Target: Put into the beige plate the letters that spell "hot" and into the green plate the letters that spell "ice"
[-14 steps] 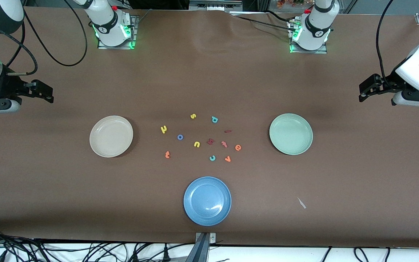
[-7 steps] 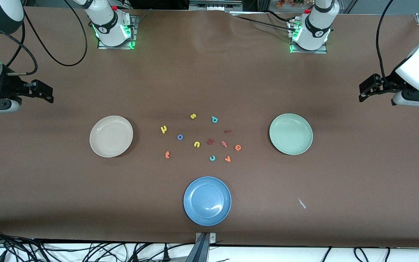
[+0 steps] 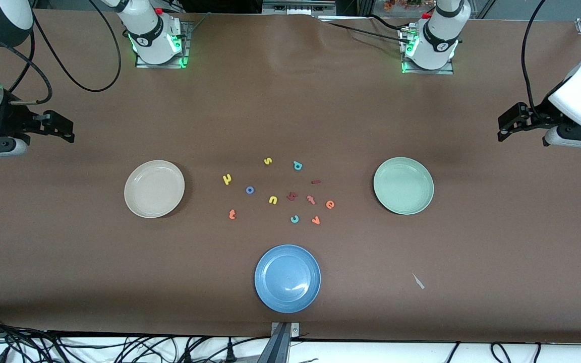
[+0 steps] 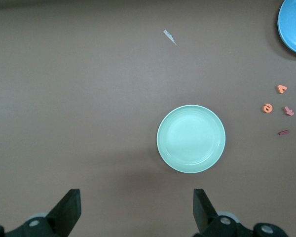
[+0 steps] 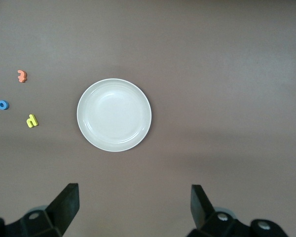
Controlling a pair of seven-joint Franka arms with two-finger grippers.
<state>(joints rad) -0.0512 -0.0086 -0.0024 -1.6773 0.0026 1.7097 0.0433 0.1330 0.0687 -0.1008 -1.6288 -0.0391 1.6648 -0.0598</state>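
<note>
Honestly nothing has changed over the last second. Both hands hang spread and empty, the left hand [image 3: 503,132] and right hand [image 3: 66,132] at their own table ends. The h [image 3: 227,178], o [image 3: 249,190], t [image 3: 232,215], i [image 3: 315,182], c [image 3: 294,219] and e [image 3: 330,204] sit loose between the bare beige plate [image 3: 134,201] and green plate [image 3: 421,201], so sorting hasn't started.

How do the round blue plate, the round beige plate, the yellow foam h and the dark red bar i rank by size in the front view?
1. Round blue plate, slightly; nearer the camera, so unsure.
2. Round beige plate.
3. Yellow foam h.
4. Dark red bar i.
</note>
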